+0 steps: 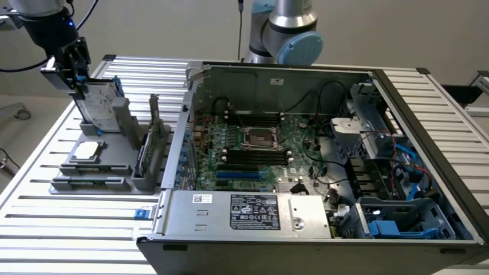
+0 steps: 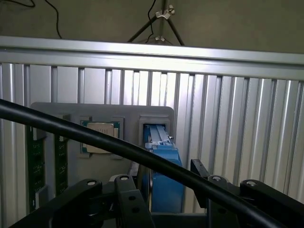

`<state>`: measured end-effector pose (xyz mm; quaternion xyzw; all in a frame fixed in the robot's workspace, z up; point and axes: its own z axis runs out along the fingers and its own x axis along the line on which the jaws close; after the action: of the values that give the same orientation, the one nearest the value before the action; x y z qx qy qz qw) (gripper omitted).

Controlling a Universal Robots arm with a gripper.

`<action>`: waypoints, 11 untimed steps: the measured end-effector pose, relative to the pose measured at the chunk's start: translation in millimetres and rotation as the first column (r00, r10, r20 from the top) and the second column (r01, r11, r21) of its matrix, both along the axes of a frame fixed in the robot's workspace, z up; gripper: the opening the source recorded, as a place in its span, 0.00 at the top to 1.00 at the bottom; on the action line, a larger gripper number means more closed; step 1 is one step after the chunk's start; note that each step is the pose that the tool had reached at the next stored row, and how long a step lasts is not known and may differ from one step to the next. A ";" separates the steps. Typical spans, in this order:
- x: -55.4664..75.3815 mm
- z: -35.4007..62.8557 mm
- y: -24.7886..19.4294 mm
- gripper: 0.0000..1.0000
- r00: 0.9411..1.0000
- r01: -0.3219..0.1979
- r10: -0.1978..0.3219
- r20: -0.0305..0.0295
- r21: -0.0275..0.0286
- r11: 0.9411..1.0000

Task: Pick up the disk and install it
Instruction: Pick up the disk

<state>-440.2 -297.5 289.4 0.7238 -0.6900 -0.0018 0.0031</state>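
- From my remote station, I see a slatted aluminium table (image 1: pixel 68 240) carrying everything, its ribs running nine o'clock to three o'clock across the exterior view.
- An open computer case (image 1: pixel 306 247) lies on its side on the slats, from centre out toward three o'clock.
- A grey fixture tray (image 1: pixel 91 186) sits flat on the slats at nine o'clock of the case, just beside it.

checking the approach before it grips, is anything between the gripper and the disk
Nothing visible. The open gripper sits right over the top edge of the disk, which stands upright in the grey holder.
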 end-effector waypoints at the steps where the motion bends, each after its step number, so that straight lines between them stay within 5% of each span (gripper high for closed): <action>1: 0.0 0.0 0.0 0.46 1.000 0.000 0.000 0.000 0.000 1.000; 7: -1.9 -0.4 0.0 0.46 1.000 0.001 -0.001 0.000 0.000 1.000; 11: -2.1 -0.6 0.0 0.55 1.000 0.001 -0.001 0.000 0.000 1.000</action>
<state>-442.2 -297.4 288.9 0.7236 -0.6903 -0.0018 0.0032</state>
